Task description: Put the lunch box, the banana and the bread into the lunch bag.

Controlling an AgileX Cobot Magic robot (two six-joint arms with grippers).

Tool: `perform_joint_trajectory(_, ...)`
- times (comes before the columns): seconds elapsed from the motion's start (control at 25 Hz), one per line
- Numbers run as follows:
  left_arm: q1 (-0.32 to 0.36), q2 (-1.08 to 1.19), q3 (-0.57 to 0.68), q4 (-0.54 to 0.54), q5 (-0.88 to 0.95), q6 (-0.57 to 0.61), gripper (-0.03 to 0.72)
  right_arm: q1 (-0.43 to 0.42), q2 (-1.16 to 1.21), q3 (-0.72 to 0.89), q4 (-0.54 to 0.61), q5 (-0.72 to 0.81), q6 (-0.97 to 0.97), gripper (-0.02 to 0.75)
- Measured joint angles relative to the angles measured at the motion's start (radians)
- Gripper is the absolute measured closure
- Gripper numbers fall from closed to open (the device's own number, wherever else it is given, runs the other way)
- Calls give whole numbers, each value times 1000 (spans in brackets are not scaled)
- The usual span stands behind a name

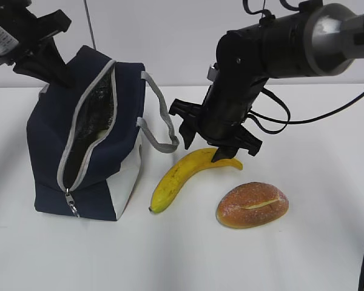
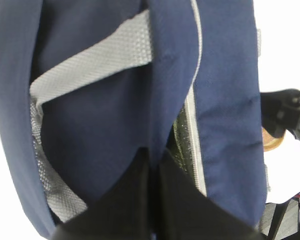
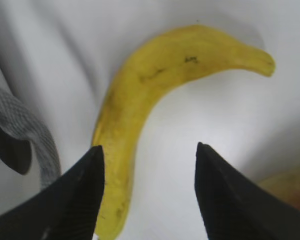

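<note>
Two jaws of the right gripper (image 3: 147, 192) stand released above the banana (image 3: 155, 100), its length running diagonally between them; left gripper (image 2: 152, 200) clenched on the lunch bag (image 2: 115, 125).

The white bench (image 1: 279, 260) lies bare in front of and to the right of the bread (image 1: 252, 205), where open room is left for passage. The lunch bag (image 1: 48, 139) stands at the left, its zipper mouth parted in a narrow slit. That slit is left clear by the left gripper (image 2: 152, 165), closed on a fold of the bag's fabric. A grey handle (image 1: 164, 124) loops out to the bag's right, just beside the banana (image 1: 176, 179). A small gap is left between banana and bread. The right gripper (image 3: 149, 165) hangs spread over the banana, one finger (image 3: 80, 195) crowding the handle side.
</note>
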Motion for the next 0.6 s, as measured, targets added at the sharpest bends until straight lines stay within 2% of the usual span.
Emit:
perform_joint_trajectory(0.28,0,0,0,0,1,1,690,0,42,0,20,-130,127,288)
perform_joint_trajectory(0.6,0,0,0,0,1,1,690,0,100,0,79,-162,140,278)
